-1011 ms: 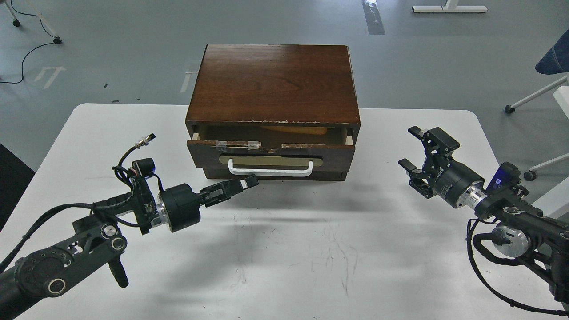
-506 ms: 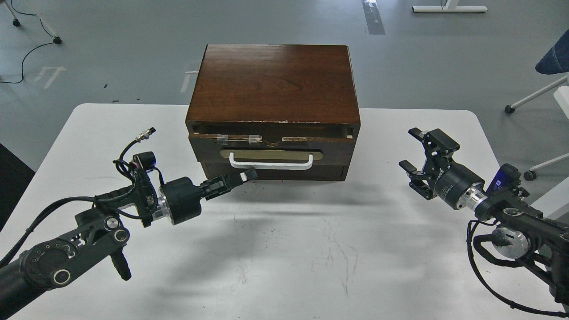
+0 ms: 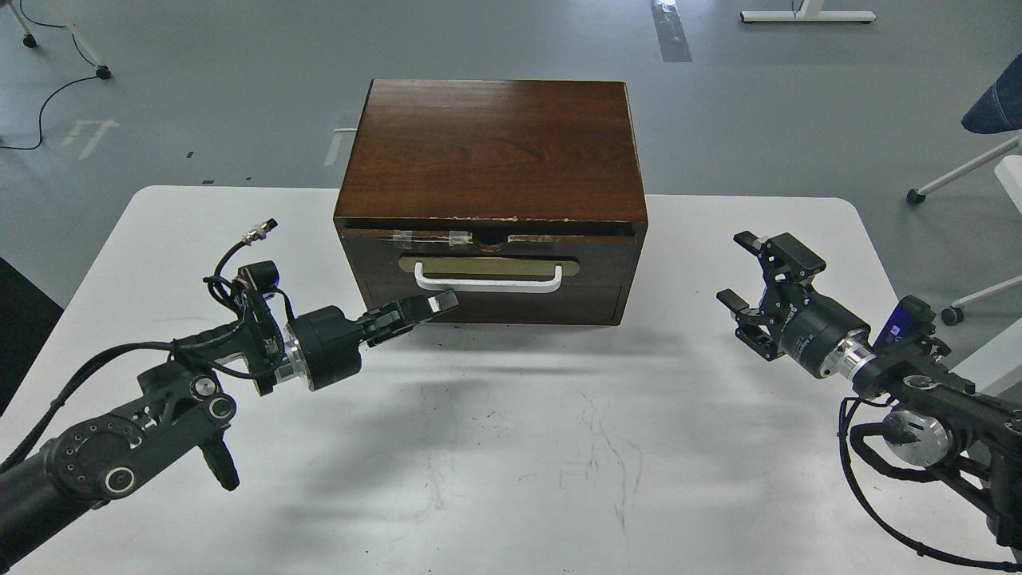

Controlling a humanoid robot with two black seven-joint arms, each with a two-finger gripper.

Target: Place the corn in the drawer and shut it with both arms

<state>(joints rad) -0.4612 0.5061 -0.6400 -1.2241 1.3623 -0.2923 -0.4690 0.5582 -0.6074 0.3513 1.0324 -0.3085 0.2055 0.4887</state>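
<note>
— Where the white table [image 3: 495, 447] meets the cabinet [image 3: 491, 144], what do you see?

— The drawer [image 3: 487, 275] still sticks out slightly from the cabinet front, its white handle [image 3: 488, 279] facing us. The left gripper [image 3: 435, 304] is just below the handle's left end, fingertips at the drawer face, jaws pinched close with nothing between them.

— And the other one?

— The right gripper [image 3: 746, 275] hangs well to the right of the cabinet, above the table, jaws spread wide and empty.

— The corn?

— Not visible anywhere outside the cabinet; I can't see into the drawer.
</note>
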